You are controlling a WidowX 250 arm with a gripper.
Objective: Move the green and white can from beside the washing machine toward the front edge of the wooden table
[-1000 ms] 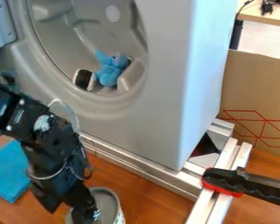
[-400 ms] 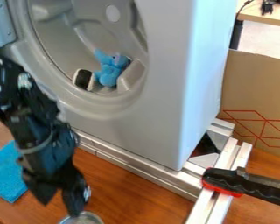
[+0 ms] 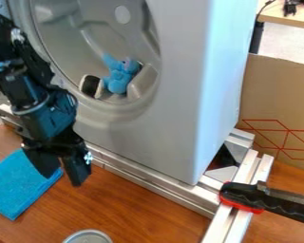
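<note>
At the left of the frame, black robot arm (image 3: 37,102), angled down in front of a gray machine (image 3: 174,109). End effector (image 3: 63,180) at lower left, over the desk (image 3: 142,204), pointing down; two fingers apart, gap between them, nothing gripped. Its tips are near the upper right corner of a blue cloth (image 3: 18,185), lying flat on the desk at lower left; one finger overlaps the cloth's corner in view, can't tell if it touches.

Containers: round can (image 3: 88,237) at the bottom edge, left of center, cut off by the frame; gray top with a pale metal rim, contents can't be made out. It sits below the end effector in the frame, apart from it, to the lower right of the cloth.

Upper left to center, the machine has a big round opening, gray drum (image 3: 69,35) inside. In the bottom of the drum: blue plush toy (image 3: 118,81), next to it on the left a black item with a whitish edge (image 3: 90,85).

Metal rails (image 3: 155,182) run along the machine's base. Lower right: black clamp handle with red trim (image 3: 243,194) over a rail. Right edge: cardboard (image 3: 275,95) with red lines.
</note>
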